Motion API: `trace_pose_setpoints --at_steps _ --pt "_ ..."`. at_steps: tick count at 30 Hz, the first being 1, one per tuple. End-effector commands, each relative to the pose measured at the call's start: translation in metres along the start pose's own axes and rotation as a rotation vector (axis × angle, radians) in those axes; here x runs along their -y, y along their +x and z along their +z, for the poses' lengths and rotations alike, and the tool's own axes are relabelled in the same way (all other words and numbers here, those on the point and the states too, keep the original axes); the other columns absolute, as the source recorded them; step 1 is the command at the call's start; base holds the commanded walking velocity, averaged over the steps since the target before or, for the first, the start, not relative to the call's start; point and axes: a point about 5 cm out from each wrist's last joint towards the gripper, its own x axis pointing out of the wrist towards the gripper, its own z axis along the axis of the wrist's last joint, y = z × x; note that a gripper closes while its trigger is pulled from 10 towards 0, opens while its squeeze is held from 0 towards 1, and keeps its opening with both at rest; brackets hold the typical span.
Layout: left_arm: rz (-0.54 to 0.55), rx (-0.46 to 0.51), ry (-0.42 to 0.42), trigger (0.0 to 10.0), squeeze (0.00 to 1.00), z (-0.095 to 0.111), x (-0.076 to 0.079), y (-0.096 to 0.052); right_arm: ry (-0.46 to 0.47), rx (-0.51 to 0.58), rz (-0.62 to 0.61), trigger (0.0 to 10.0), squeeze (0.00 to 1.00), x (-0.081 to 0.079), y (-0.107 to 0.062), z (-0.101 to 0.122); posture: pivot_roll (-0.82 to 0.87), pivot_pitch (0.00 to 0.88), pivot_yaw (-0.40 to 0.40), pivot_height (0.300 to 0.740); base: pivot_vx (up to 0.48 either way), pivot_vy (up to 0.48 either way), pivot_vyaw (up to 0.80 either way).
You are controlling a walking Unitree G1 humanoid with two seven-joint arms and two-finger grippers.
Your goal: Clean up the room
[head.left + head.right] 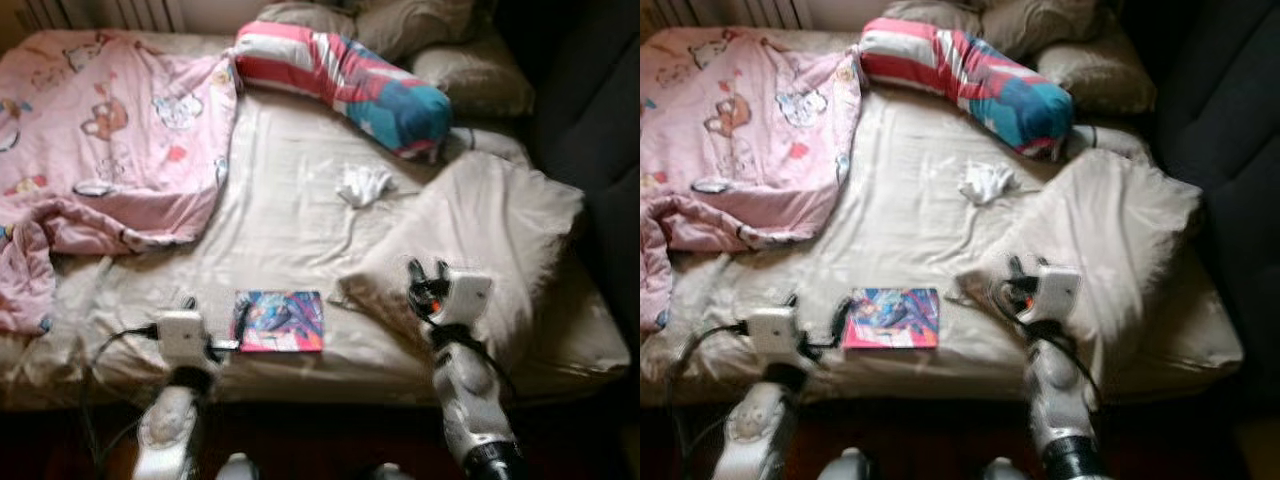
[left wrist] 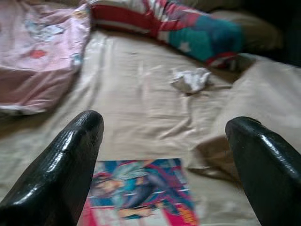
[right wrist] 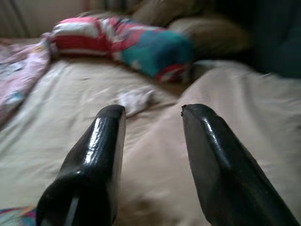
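A colourful book [image 1: 280, 320] lies flat on the beige sheet near the bed's front edge. My left gripper [image 1: 215, 312] hovers just left of it, fingers spread wide open with nothing between them; in the left wrist view the book [image 2: 141, 193] sits below and between the fingers [image 2: 70, 160]. My right gripper [image 1: 428, 272] is open over the near corner of a large beige pillow [image 1: 490, 240], holding nothing. A crumpled white cloth [image 1: 363, 184] lies mid-bed, beyond both grippers.
A rumpled pink cartoon-print blanket [image 1: 110, 140] covers the bed's left half. A red, white and teal striped bolster [image 1: 345, 85] lies across the far side, with more beige pillows [image 1: 470, 75] behind it. A dark padded headboard stands at the right.
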Motion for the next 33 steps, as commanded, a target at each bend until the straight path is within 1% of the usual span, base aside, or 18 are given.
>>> trace_pose_setpoints --at_steps 1,11,22,26,33 --pt "0.016 -0.035 0.020 10.0 0.00 -0.0064 -0.0055 -0.0068 0.014 -0.024 0.000 10.0 0.00 -0.0037 -0.0034 -0.0061 0.08 0.206 -0.079 0.740 0.000 -0.398 0.00" --pt "0.022 -0.038 0.008 10.0 0.00 -0.0065 -0.0045 -0.0075 0.016 -0.041 -0.025 10.0 0.00 0.0008 -0.0056 -0.0097 0.08 0.221 -0.079 0.740 0.000 0.000 0.00" --pt "0.026 -0.038 0.006 10.0 0.00 -0.0058 -0.0042 -0.0078 0.020 -0.064 -0.036 10.0 0.00 0.0017 -0.0053 -0.0122 0.08 0.225 -0.083 0.740 0.000 0.000 0.00" --pt "0.027 -0.042 0.002 10.0 0.00 -0.0060 -0.0036 -0.0076 0.020 -0.067 -0.030 10.0 0.00 0.0009 -0.0047 -0.0122 0.08 0.224 -0.084 0.740 0.000 0.000 -0.77" --pt "0.028 -0.041 0.002 10.0 0.00 -0.0052 -0.0030 -0.0069 0.011 -0.054 -0.024 10.0 0.00 -0.0012 -0.0045 -0.0106 0.08 0.221 -0.086 0.740 0.035 0.000 0.00"
